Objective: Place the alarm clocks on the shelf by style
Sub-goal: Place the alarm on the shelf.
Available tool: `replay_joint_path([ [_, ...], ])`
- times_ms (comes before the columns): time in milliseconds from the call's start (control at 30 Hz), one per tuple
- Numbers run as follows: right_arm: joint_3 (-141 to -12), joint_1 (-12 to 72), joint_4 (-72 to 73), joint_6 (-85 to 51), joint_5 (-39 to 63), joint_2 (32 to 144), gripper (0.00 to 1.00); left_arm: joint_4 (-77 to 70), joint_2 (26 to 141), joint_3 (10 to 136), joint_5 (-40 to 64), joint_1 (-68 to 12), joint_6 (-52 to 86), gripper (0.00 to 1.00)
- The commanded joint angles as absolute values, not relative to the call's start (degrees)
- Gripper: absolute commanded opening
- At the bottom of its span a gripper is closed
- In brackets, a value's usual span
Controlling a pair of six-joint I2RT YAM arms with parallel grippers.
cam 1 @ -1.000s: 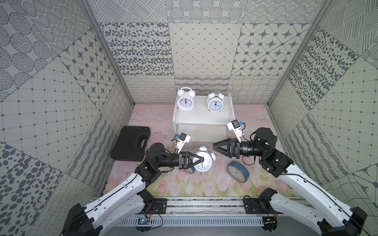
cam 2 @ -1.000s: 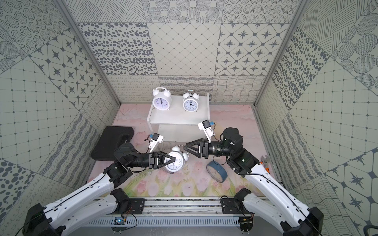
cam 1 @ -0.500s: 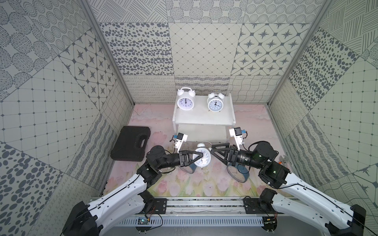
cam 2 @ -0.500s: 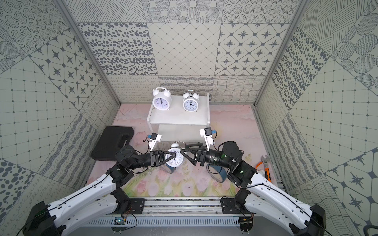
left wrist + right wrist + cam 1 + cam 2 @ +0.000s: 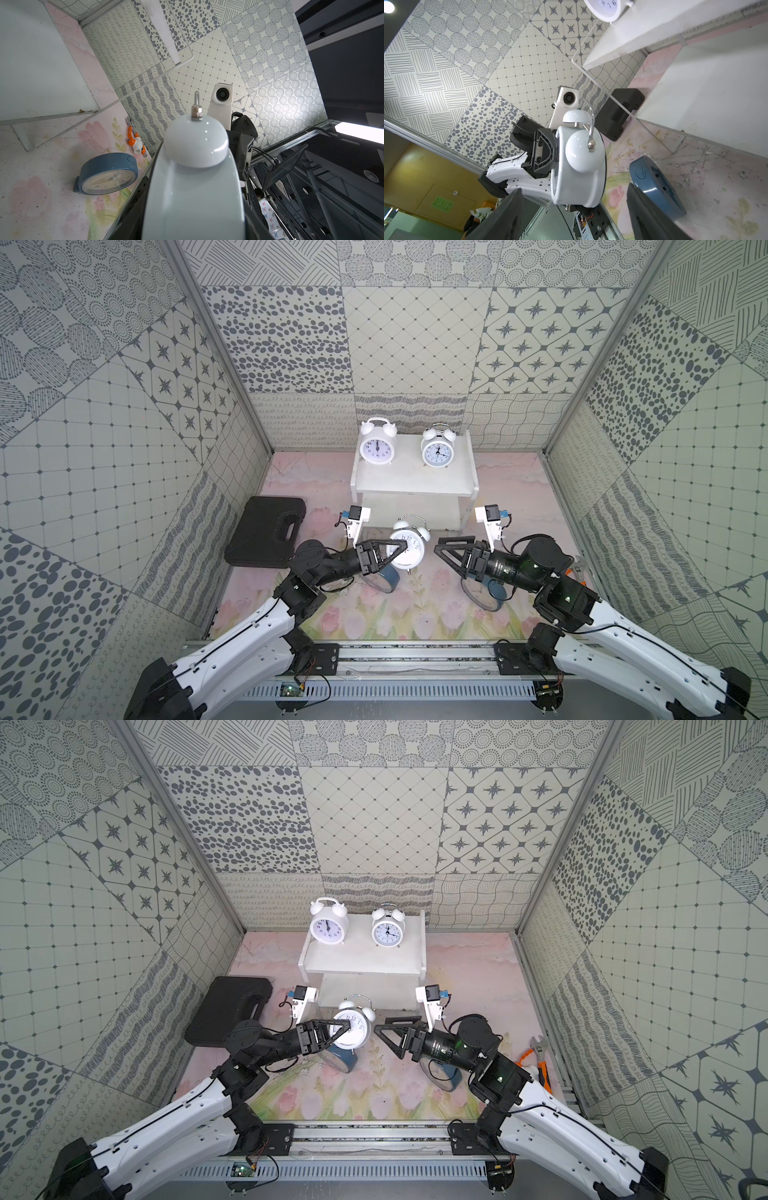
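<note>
White clock (image 5: 414, 554) in left tool (image 5: 397, 555) shows numerals 11, 12, 1.

Fingers (image 5: 384, 545) of the left gripper (image 5: 398, 551) clamp a twin-bell clock (image 5: 412, 551) while the right gripper (image 5: 440, 544) gapes beside it.

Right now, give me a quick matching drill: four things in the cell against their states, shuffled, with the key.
Things:
1. left gripper
2. right gripper
3. shelf top
4. blue clocks

States:
a. open, empty
b. on the mat
c. shut on a white clock
d. carries two white clocks

Pairs: 1-c, 2-a, 3-d, 4-b
</note>
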State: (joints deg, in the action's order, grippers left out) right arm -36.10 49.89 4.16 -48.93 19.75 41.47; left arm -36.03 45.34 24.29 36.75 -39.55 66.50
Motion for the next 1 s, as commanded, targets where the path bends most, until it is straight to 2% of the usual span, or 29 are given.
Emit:
replay_joint_path([
  [0,-37.4,51.9,6.9,-47.9,20.5,43.2,0.81,-45.6,45.3,24.7,35.6,-39.3,66.7,0.42],
  [333,-36.9,53.4,12.5,-49.4,20.8,47.0,0.78,-47.4,46.3,24.9,36.4,-39.3,67.8,0.42],
  [533,-37.3,53.3,14.0,-49.9,21.2,47.9,0.69,-48.7,47.5,24.9,37.1,-39.3,68.6,0.42],
  [867,-36.6,53.4,14.8,-50.4,21.3,47.8,0.46,-49.0,48.2,24.7,37.9,-39.2,68.7,0.42],
  [967,-36.8,53.4,14.7,-50.0,22.0,47.8,0.42,-48.7,48.3,24.6,38.2,-39.3,68.6,0.48],
])
